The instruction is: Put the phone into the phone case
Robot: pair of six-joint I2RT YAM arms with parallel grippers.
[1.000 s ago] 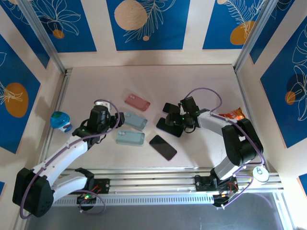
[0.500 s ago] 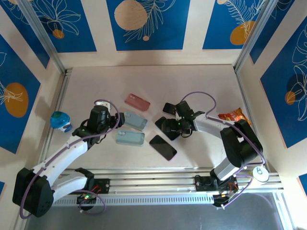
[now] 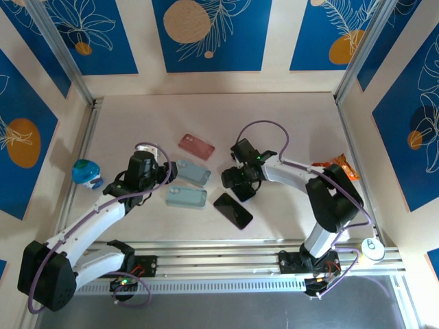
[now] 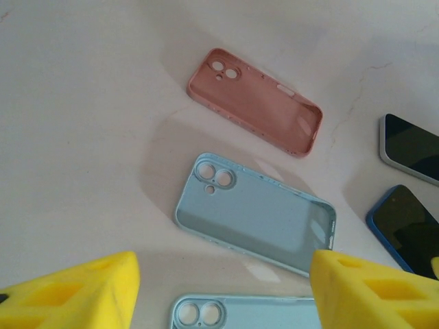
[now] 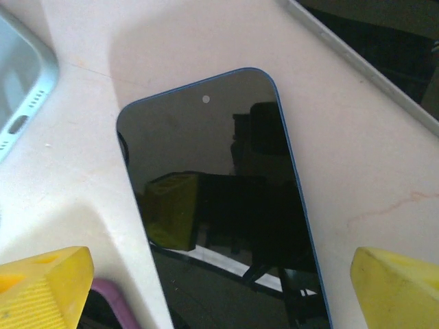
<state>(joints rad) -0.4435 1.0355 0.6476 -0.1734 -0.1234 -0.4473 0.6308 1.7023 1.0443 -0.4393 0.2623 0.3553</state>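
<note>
Hovering with left claw (image 4: 221,281) spread and empty over a pale-blue phone case (image 4: 257,223), lying hollow side up on the counter (image 4: 82,137), ready for loading. Further right, straddling the blue-edged phone (image 5: 219,205), screen up, with right claw (image 5: 221,274) wide apart, apparently for pickup.

phone (image 5: 219,192): glossy glass | blue case (image 4: 257,223): smooth plastic | table (image 4: 68,103): matt, smooth

No legible text or markings anywhere

The table (image 3: 137,116) bears three cases (image 3: 186,197) and phones (image 3: 233,210).
</note>
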